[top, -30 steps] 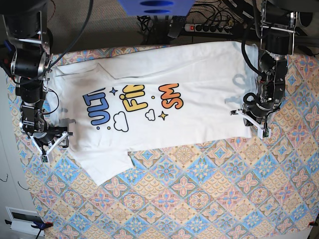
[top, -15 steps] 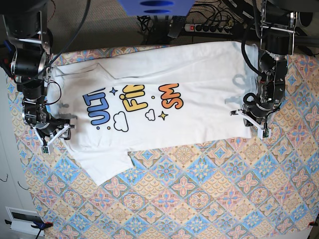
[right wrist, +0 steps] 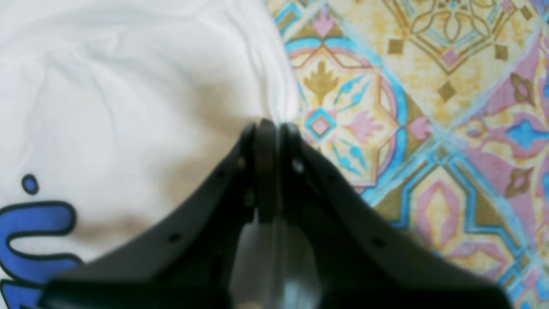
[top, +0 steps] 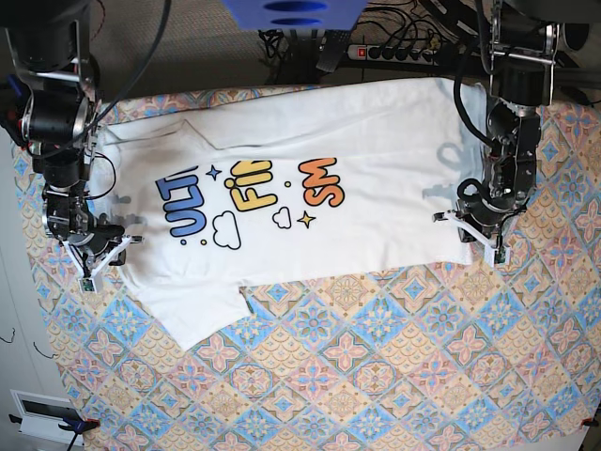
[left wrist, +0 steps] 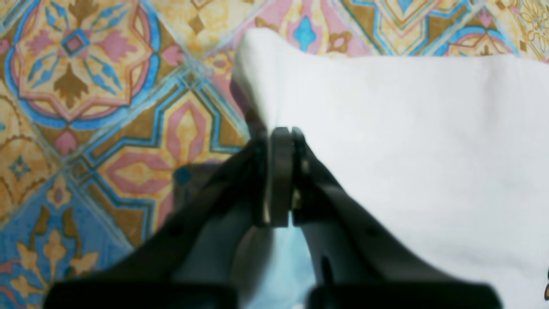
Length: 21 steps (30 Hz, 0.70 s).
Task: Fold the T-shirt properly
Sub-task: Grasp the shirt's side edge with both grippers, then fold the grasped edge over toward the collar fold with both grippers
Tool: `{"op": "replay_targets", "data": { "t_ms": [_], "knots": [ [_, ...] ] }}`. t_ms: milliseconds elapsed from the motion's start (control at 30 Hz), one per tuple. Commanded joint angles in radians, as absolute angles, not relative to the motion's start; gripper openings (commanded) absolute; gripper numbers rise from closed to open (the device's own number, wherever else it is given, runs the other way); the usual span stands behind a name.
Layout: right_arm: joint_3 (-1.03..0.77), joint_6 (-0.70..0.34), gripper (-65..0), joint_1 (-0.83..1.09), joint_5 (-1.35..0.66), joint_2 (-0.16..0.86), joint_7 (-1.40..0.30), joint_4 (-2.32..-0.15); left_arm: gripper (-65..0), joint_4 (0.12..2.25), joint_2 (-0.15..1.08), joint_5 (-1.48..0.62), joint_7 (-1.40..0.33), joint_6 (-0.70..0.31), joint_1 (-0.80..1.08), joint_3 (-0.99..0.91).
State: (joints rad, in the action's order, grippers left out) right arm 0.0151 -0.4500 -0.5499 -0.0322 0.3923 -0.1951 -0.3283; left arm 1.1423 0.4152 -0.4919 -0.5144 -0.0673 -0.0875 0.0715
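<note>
Both grippers pinch opposite edges of the T-shirt (top: 310, 202) spread on the patterned cloth (top: 376, 366).

Both wrist views are blurred, and each arm's dark body hides the ground below its fingertips; the shirt's print is cut off there, showing only a blue letter by the right gripper (right wrist: 270, 128). That gripper's jaws are pressed together on the shirt's edge near the sleeve. The left gripper (left wrist: 281, 133) is clenched on a raised corner of the hem. The shirt lies flat, print up, with blue, yellow and orange lettering, clouds and stars; a few creases show.
</note>
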Motion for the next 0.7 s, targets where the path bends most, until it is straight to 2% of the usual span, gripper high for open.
{"op": "replay_targets", "data": {
  "t_ms": [0, 333, 667],
  "knots": [
    [0.015, -0.449, -64.2, -0.585, -0.051, 0.41, -0.163, -0.381, -65.0, 1.158, 0.43, -0.493, -0.492, -0.07, -0.119, 0.067],
    [0.004, -0.45, -64.3, -0.429, -0.054, 0.418, -0.289, -0.682, -65.0, 1.208, 0.43, -0.493, -0.493, -0.07, -0.148, 0.068],
    [0.002, -0.45, -64.3, -0.306, -0.058, 0.418, -0.306, -0.825, -65.0, 1.42, 0.44, -0.493, -0.499, -0.07, -0.008, 0.061]
  ]
}}
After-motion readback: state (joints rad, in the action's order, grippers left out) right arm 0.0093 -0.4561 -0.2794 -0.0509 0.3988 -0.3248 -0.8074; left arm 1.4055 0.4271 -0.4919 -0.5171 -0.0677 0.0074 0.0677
